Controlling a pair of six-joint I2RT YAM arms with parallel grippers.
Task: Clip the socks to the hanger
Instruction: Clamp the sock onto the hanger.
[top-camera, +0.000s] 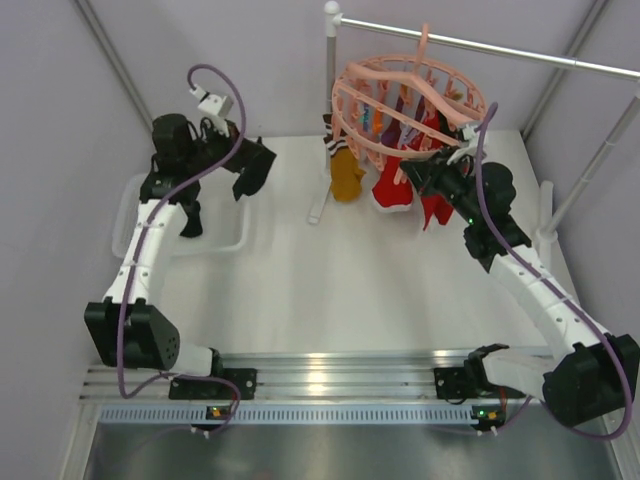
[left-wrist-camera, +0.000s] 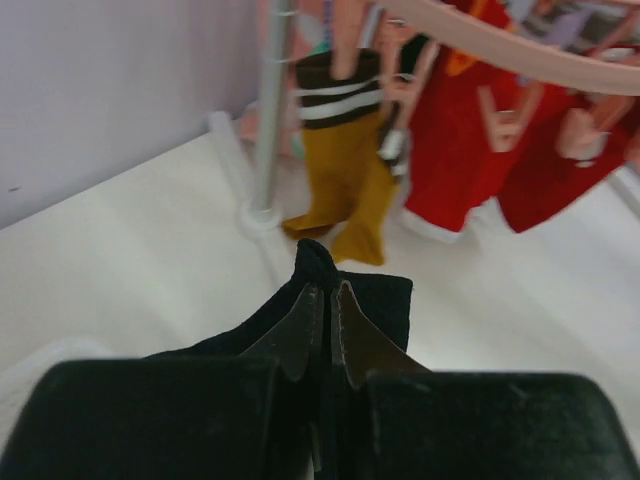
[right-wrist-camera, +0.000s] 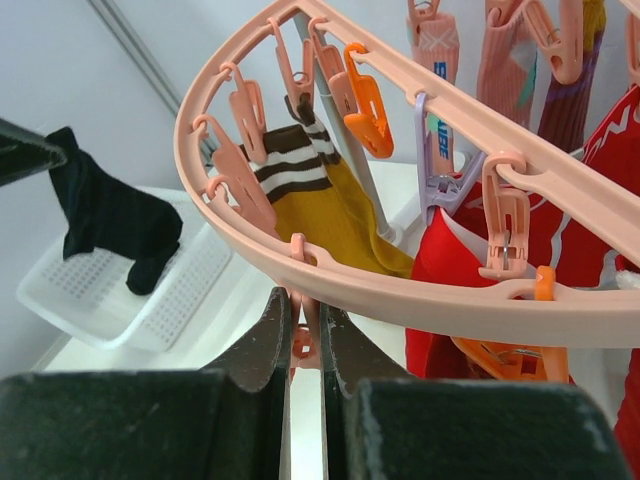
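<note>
Left pincer is clamped on a black sock, raised over the table and aimed at the hanger. Right pincer is squeezed on a rim clip, probably readying it for that sock.

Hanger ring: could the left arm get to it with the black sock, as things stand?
Probably yes. Open table lies between the left gripper, shut on the black sock, and the hanger ring; only the white pole and mustard sock sit near that side.
</note>
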